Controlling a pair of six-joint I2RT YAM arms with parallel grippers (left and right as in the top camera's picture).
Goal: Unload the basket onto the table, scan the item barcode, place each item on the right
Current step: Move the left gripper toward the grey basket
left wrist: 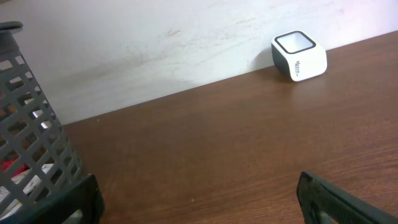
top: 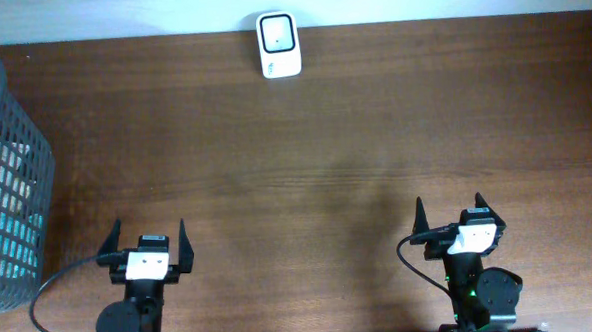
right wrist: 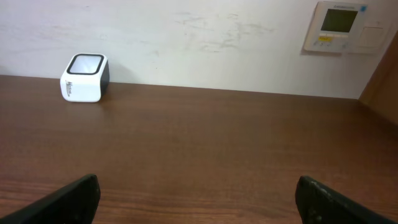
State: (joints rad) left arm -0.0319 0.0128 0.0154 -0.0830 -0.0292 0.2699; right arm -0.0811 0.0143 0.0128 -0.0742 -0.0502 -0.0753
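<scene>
Pick not begun; left gripper (top: 149,225) and right gripper (top: 450,203) spread wide, empty. Basket (top: 24,164), left of left gripper, to be reached next.

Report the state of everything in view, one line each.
Scanner: upright, window facing up, nothing touching it.
Basket: upright, partly filled.
Left gripper: open, empty.
Right gripper: open, empty.
</scene>
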